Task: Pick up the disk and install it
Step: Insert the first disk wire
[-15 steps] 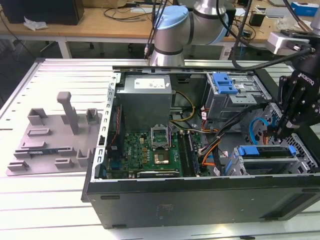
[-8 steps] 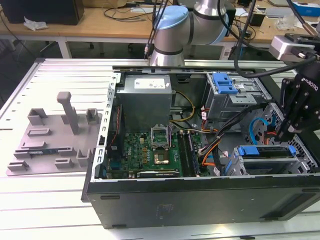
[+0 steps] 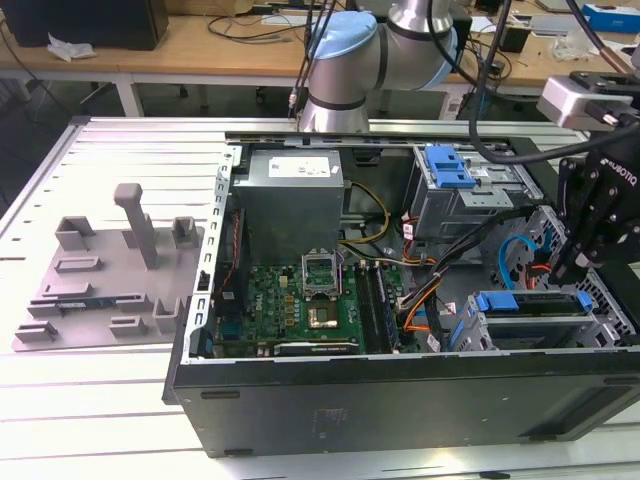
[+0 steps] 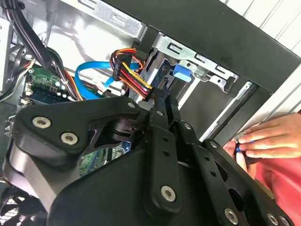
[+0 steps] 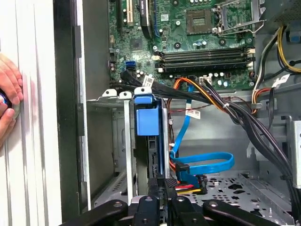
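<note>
Slotted aluminium table (image 3: 90, 400) in the foreground, pale and evenly lit, soft glare on its ribs. Behind it, a wooden-topped workbench (image 3: 200, 50) on white legs (image 3: 128, 95), strewn with dark cables (image 3: 250, 25). Black case (image 3: 85, 20) at the exterior view's left, blue box (image 3: 610, 17) at its right. Floor (image 3: 50, 95) beneath is dark.

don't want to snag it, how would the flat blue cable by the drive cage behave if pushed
The blue cable looks floppy: it lies in a loose loop, so a push would probably fold it aside. Thin and flat, it is likely light, though it may catch on the neighbouring orange wires.
</note>
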You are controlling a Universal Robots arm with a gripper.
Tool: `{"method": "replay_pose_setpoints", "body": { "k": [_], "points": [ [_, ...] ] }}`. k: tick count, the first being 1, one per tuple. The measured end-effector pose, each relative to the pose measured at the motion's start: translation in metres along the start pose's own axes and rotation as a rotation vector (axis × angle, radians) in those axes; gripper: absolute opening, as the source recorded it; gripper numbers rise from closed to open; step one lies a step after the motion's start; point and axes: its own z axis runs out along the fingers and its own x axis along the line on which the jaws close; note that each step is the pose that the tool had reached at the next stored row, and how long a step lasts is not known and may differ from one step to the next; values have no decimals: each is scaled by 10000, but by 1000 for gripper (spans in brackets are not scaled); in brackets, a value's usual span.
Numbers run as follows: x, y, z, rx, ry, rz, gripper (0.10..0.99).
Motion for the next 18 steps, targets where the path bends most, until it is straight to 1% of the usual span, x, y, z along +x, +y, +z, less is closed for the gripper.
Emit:
{"method": "replay_pose_setpoints", "body": {
  "k": [4, 9, 14, 16, 18],
  "points": [
    [25, 2, 3, 22, -58, -152, 165],
    [27, 2, 3, 25, -60, -164, 165],
    [35, 10, 5, 87, -148, -343, 165],
    [51, 19, 6, 163, -232, -381, 165],
    [58, 32, 7, 206, -287, -388, 165]
  ]
}}
